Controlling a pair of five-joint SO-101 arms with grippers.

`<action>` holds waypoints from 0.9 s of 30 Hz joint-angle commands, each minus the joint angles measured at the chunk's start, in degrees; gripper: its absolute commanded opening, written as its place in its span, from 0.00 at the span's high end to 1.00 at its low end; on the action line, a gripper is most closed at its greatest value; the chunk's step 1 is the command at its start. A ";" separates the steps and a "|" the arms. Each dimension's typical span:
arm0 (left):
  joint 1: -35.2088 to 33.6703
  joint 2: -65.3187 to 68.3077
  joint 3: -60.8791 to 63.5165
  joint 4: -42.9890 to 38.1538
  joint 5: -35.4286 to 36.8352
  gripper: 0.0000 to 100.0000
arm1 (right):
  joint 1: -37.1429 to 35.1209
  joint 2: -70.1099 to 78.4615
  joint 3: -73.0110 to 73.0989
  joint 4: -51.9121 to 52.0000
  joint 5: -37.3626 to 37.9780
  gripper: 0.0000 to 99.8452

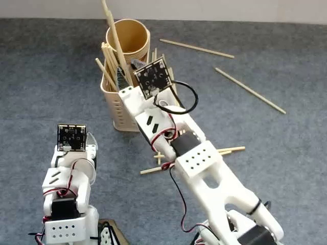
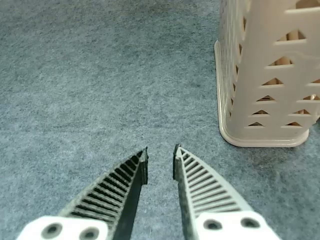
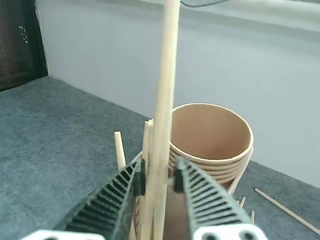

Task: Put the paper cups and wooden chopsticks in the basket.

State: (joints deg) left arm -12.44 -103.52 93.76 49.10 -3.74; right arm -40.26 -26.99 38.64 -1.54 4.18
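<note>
Right wrist view: wooden chopstick (image 3: 167, 75), pale, round and plain, stands nearly upright. The right gripper (image 3: 159, 172) has its jaws parted around the chopstick. Its lower end is hidden below the fingers.

Just beyond the gripper is a stack of paper cups (image 3: 212, 135), brown, nested, mouths up. More standing chopsticks (image 3: 119, 147) rise just beside the one between the jaws.

High view: cups and standing chopsticks sit inside the basket (image 1: 120, 115), beige plastic with slotted walls, directly under the right gripper.

Loose chopsticks (image 1: 249, 90) lie flat on the grey carpet (image 1: 46, 66), well apart from the gripper on its far side. Further chopsticks (image 1: 232, 149) lie back along the right arm, partly under it.

Left wrist view: left gripper (image 2: 160, 157) has its jaws slightly parted with nothing between them. It is low over the carpet, with the basket near, ahead and off to one side.
</note>
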 commanded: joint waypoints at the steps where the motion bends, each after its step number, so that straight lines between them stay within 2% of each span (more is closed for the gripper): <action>1: 0.75 -0.31 -0.22 -0.97 -0.79 0.89 | -0.40 -3.91 -3.21 5.05 0.70 0.82; 7: 0.75 -0.31 -0.22 -0.97 -0.79 0.89 | 0.84 -7.43 -8.31 14.99 0.70 0.82; 13: 0.84 -0.31 -0.22 -0.97 -0.79 0.89 | 9.45 -10.59 -26.42 54.11 0.35 0.82; 16: 0.84 -0.31 -0.22 -0.97 -0.70 0.89 | 13.14 -4.88 -30.02 64.22 0.62 0.82; 19: 0.84 -0.31 -0.31 -0.97 -0.70 0.89 | 14.81 5.05 -25.80 63.43 0.70 0.82; 27: 0.66 -0.31 -0.31 -0.97 -0.70 0.89 | 14.99 30.20 -22.11 52.35 0.26 0.82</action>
State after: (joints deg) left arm -12.53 -103.52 93.85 49.10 -3.74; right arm -26.11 -1.58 16.75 54.11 4.26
